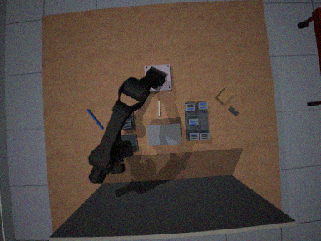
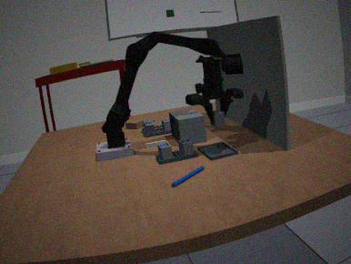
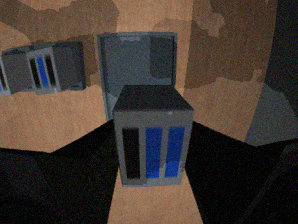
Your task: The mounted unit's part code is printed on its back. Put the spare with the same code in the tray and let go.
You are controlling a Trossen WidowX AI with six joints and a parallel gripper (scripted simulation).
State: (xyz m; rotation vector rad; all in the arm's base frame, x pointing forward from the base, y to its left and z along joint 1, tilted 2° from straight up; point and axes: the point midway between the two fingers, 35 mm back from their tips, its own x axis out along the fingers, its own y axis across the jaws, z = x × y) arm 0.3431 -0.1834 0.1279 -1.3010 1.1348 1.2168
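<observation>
My gripper is shut on a grey spare block, held above the table. In the wrist view its near face shows one black and two blue bars. The shallow dark grey tray lies below and beyond the block in the wrist view, with nothing in it that I can see. A dark holder beside it bears two grey blocks; one block there shows black, blue, black bars. Another holder bears several striped blocks. I cannot tell which unit is the mounted one.
A large grey box stands between the two holders. A tall dark panel stands near the gripper. A blue stick, a white strip and a small dark block lie on the table.
</observation>
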